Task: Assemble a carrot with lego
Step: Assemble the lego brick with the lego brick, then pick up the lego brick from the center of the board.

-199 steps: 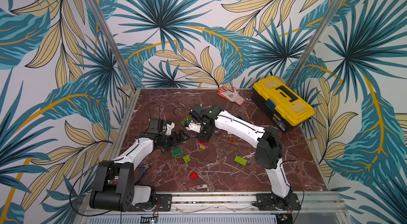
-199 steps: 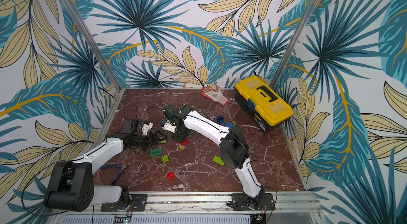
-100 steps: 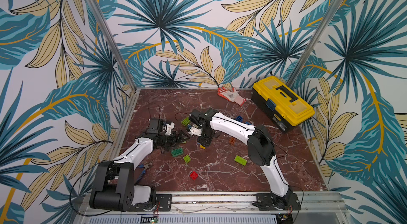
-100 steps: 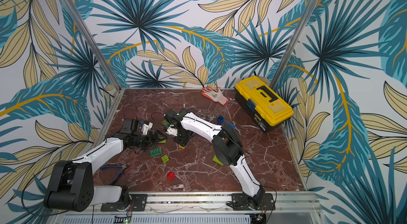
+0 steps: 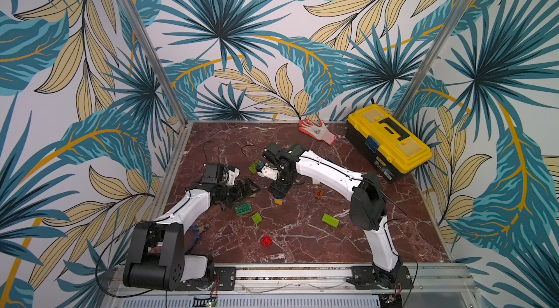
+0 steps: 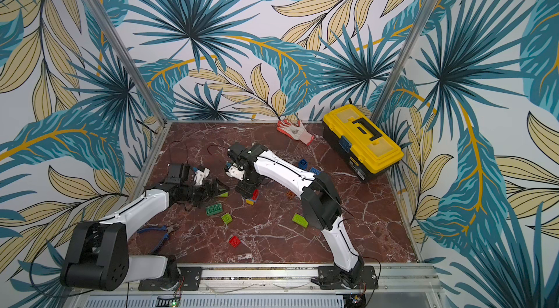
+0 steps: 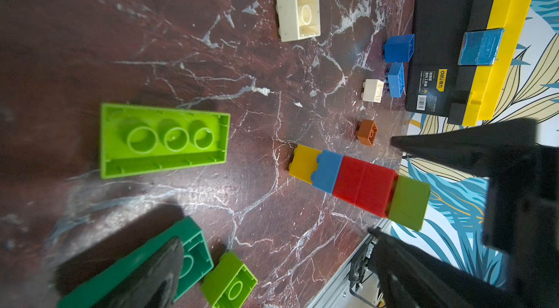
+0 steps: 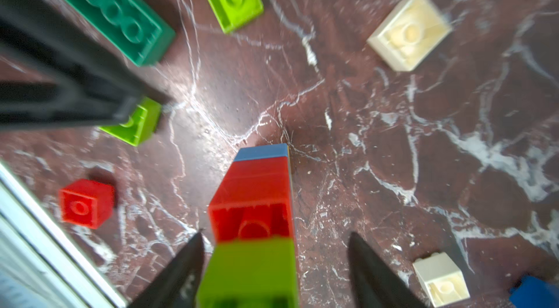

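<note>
Right wrist view: looks straight down the lego stack [image 8: 254, 197], upright on the table [image 8: 378, 128] at lower centre of frame, with lime green on top, two red below, then blue (yellow base seen only from the left wrist). Right gripper [image 8: 273, 235] open, jaws apart on either side of the green top brick, one finger just beside it and the other clear. No squeeze visible, so probably left free-standing to take the next piece from above. Left wrist view: same stack right of centre, flanked at its top by the right gripper's black fingers. Left gripper [image 5: 254, 190] spread wide and empty, low at mid-left in both top views, one finger [image 7: 151, 273] over the dark green oblong brick [image 7: 193, 246] at lower left; contact not readable. Likely parked there to steady the build or to take that green piece for the leaves (guess only). Loose around the stack: lime oblong brick [image 7: 163, 140], lime square brick [image 7: 230, 282], cream brick [image 7: 299, 14], orange brick [image 7: 367, 132], red brick [image 8: 86, 202]. Right arm [image 5: 326, 173]: up from lower right base, elbow raised, forearm sloping toward frame centre, wrist bent to point straight down onto the stack. Left arm [image 5: 187, 209]: out from lower left base, stretched low and near level, aimed toward frame right at the stack. Not carrot-like yet, judging by no orange in the build.
</note>
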